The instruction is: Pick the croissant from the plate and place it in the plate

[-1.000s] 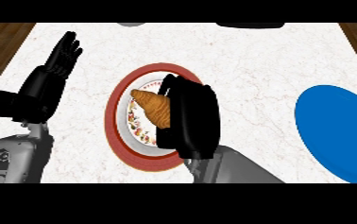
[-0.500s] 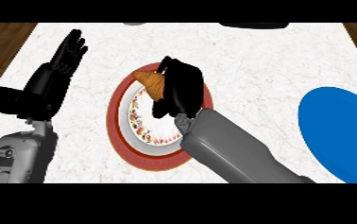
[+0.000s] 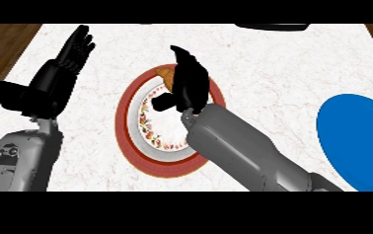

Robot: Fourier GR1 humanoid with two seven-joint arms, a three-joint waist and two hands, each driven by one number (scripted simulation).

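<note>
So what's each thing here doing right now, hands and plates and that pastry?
Right hand: open beside the croissant.
Croissant: released, mostly hidden, over the red-rimmed plate's far edge.
Red-rimmed plate: flat on the counter.
Blue plate: at the right, nothing on it.
Left hand: open, resting, fingers up.

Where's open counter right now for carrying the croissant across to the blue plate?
The right hand, open beside the croissant, is over the far rim of the red-rimmed plate. Bare counter runs from that plate to the blue plate, itself bare. At the view's left, a narrower strip separates the resting open left hand from the red-rimmed plate.
</note>
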